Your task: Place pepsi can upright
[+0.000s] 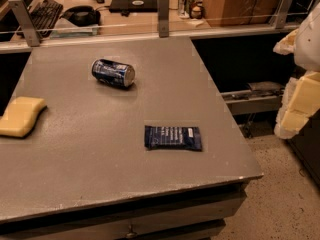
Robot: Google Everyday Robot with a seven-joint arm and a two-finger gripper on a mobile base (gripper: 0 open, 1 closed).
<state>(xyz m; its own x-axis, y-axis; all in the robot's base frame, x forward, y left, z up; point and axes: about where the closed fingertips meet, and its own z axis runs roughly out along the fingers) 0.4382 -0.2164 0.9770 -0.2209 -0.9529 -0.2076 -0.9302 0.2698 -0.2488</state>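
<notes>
The pepsi can (113, 73), dark blue with white markings and a silver end, lies on its side on the grey table (100, 174), in the far middle part of the top. Its silver end faces right and toward me. My gripper (299, 104), pale yellow, hangs at the right edge of the view, off the table's right side and well away from the can. Nothing shows in it.
A flat dark blue snack wrapper (173, 137) lies right of the table's centre. A yellow sponge (20, 116) lies at the left edge. A railing with metal posts (163, 14) runs along the back. Behind it are a keyboard (45, 11), headphones (81, 15) and green-silver cans (187, 1).
</notes>
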